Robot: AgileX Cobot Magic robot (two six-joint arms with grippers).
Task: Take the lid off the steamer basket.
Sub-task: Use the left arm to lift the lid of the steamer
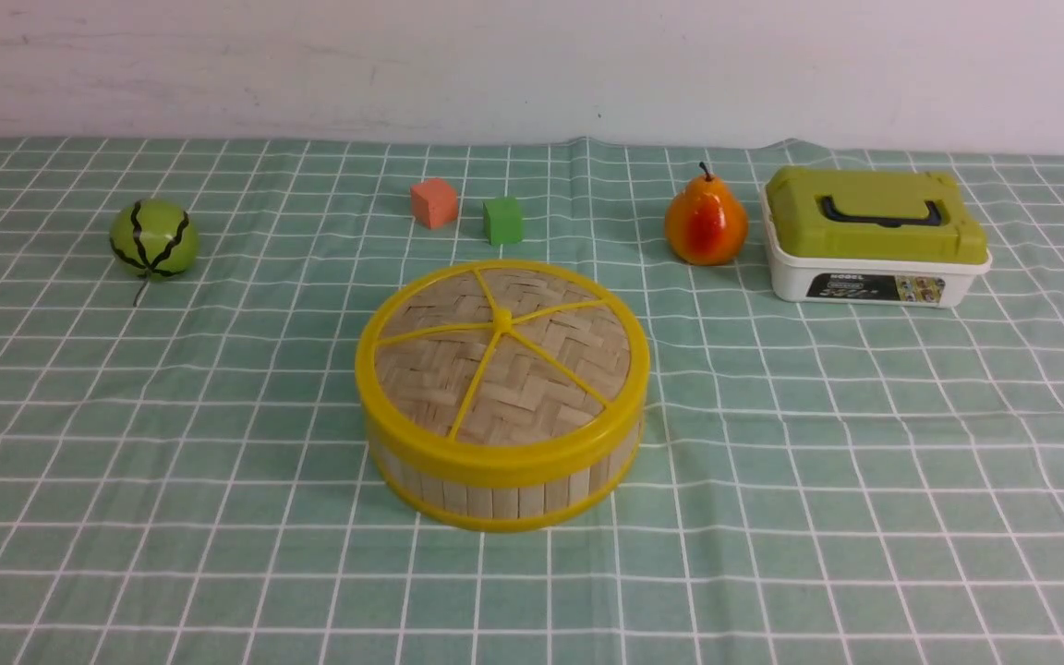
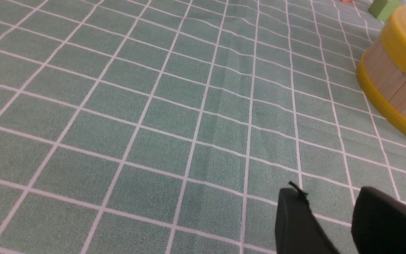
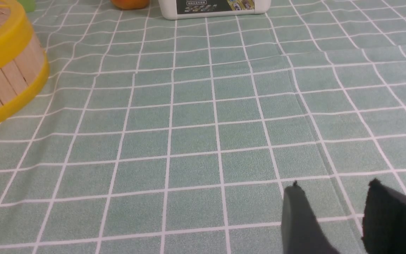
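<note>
Plainly nothing of the task is done yet: the lid (image 1: 502, 356) sits fully seated on the steamer basket (image 1: 495, 494), its yellow rim closing the top all round, and the basket stands on the checked cloth (image 1: 126, 416). Neither arm shows in the front view. The left gripper (image 2: 328, 193) hangs over cloth off the basket's left side, fingers apart and empty; the right gripper (image 3: 334, 185) is likewise spread and empty off the basket's right side. Reaching in, gripping the lid and lifting it clear are all left to do.
</note>
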